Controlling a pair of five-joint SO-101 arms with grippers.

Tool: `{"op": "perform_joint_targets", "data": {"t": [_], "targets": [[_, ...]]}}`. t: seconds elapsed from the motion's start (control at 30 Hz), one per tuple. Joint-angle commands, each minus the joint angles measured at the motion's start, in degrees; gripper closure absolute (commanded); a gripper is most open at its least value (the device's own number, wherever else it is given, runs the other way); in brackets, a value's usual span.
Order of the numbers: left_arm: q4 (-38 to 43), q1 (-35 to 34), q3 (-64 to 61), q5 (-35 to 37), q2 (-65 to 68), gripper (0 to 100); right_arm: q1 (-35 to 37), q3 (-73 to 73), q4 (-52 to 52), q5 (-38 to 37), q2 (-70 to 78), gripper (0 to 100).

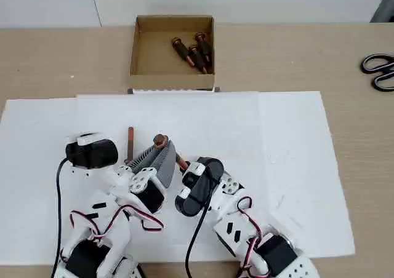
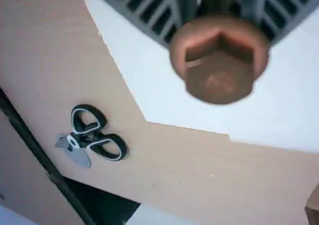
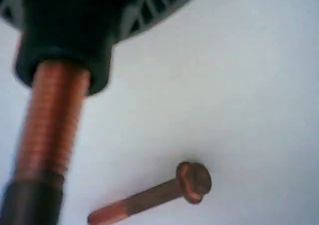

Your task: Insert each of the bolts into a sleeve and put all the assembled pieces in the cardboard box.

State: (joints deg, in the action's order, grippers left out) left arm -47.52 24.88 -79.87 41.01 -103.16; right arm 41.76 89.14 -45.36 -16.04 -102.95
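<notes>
Clamped bolt [image 2: 219, 60] looms nearest; scissors [image 2: 94, 138] lie beyond white sheet [image 2: 279, 115]

Robotics lab bench or hobby workshop, by look of it. My two small arms [image 1: 104, 226], black cable [image 1: 59, 210] trailing, stand at near edge of pale wood table [image 1: 55, 63]. White sheet [image 1: 289, 167] as work mat; cardboard box [image 1: 140, 50], scissors [image 1: 378, 72] lying about. Plain white wall [image 1: 246, 1] behind.
</notes>
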Motion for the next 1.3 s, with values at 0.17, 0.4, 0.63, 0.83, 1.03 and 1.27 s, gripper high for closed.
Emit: {"op": "perform_joint_targets", "data": {"t": [0.17, 0.4, 0.63, 0.83, 1.03, 1.27], "targets": [[-2.11, 2.2, -2.95, 0.35, -0.7, 100, 0.04, -2.64, 1.8, -0.53, -0.84, 99.6], [-6.07, 7.38, -5.41, 0.26, -0.7, 100, -0.13, -3.87, 1.8, -0.62, -0.84, 99.6], [-9.58, 7.56, -7.6, -3.69, -0.7, 100, -0.13, -3.96, 1.8, -0.62, -0.84, 99.6], [-10.73, 7.38, -7.25, -6.33, -0.79, 95, -0.13, -3.87, 1.8, -0.62, -0.84, 99.6], [-10.99, 7.21, -5.41, -9.41, -0.79, 74, -0.13, -3.52, 1.45, -0.62, -0.84, 99.6], [-10.99, 7.21, -0.75, -10.55, -0.79, 74, -0.22, -3.34, 1.27, -0.62, -0.84, 99.6]]}}
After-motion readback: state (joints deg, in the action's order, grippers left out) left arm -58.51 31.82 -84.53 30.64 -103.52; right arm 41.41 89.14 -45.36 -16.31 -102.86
